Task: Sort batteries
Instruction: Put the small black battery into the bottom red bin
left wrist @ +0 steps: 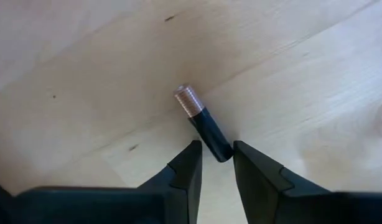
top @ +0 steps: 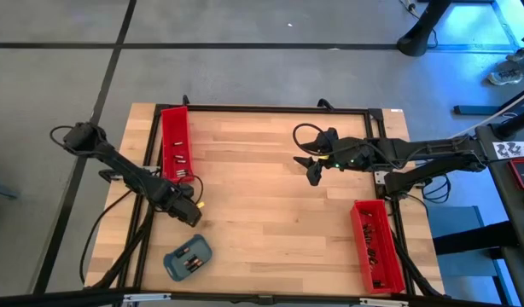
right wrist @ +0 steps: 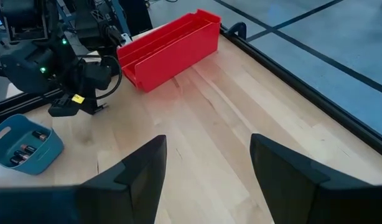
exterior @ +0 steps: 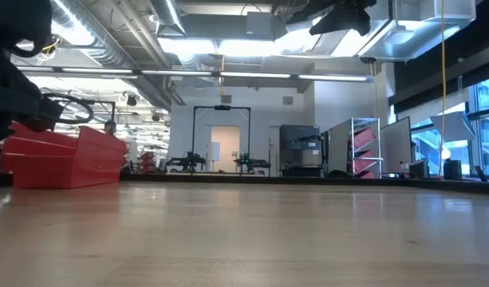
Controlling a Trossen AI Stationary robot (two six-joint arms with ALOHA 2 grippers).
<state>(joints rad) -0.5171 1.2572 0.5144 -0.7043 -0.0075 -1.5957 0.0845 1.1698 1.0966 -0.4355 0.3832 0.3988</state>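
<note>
We judge the step in hand to be the pick-up of a single battery (left wrist: 203, 124) from the counter (left wrist: 290, 74). The left pincer (left wrist: 217, 163) stands low over the wood, its jaws narrowed to a slim gap; the cell's dark end lies just between the fingertips (left wrist: 190, 163), its coppery end pointing away. Whether they already clamp it we cannot tell. Next we expect firm closure, then a lift. The right pincer (right wrist: 206, 162) waits wide open, empty, well apart.
</note>
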